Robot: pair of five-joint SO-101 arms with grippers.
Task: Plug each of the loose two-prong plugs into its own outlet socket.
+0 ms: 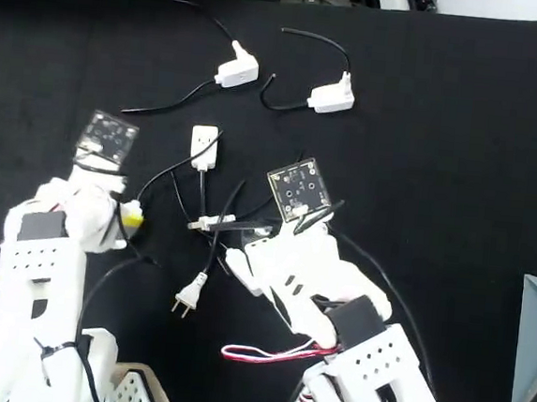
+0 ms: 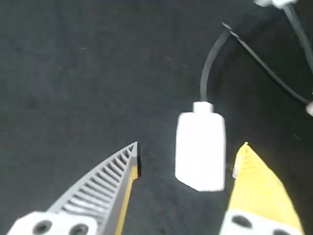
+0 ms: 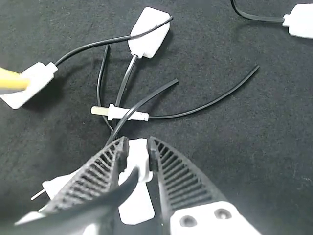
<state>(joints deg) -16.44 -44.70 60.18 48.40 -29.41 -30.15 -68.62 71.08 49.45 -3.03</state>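
Pickup looks to be the step in hand; two plugs are already seated in sockets. The right gripper (image 3: 137, 141) is pinched tight onto a small white connector body (image 3: 138, 166). Its prongs are hidden, so I cannot say for certain that it is a plug. The left gripper (image 2: 190, 145) stands wide apart around a white socket block (image 2: 200, 147) lying flat on the black table (image 1: 458, 180). Its yellow finger (image 2: 254, 181) is just beside the block and its grey finger (image 2: 110, 178) is apart from it, so it grips nothing.

Next, by my reading, the left fingers should close across the block to steady it. The right arm must then line its piece up with the block's free end. A two-prong plug (image 1: 185, 300) and a slim white plug (image 1: 212, 222) lie loose between the arms.
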